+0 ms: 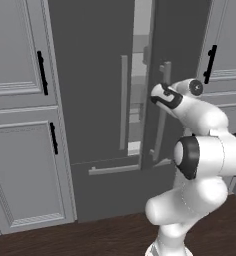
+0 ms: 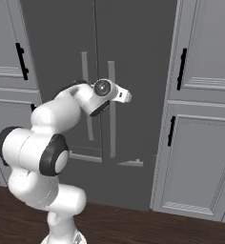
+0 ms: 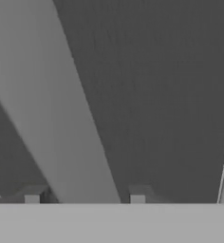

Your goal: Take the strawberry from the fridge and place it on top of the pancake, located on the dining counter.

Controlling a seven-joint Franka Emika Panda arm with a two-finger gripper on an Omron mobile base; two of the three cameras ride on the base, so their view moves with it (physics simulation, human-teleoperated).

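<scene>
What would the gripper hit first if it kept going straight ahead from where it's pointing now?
Probably the handle of the fridge's right door: in the hand view that bar runs between the fingertips of the gripper, with the dark door face just behind it. Depth is unclear.

Pale grey panelled cabinets and a dark wood floor.

In the left base view, cabinet doors [image 1: 20, 110] fill the 9 o'clock side, stacked upper and lower, each with a short black handle [image 1: 42, 72] upright near its right edge. In the right base view, matching cabinet doors [image 2: 200, 119] stand at 3 o'clock. The floor [image 2: 148, 226] runs along 6 o'clock, brown with plank grain.
</scene>
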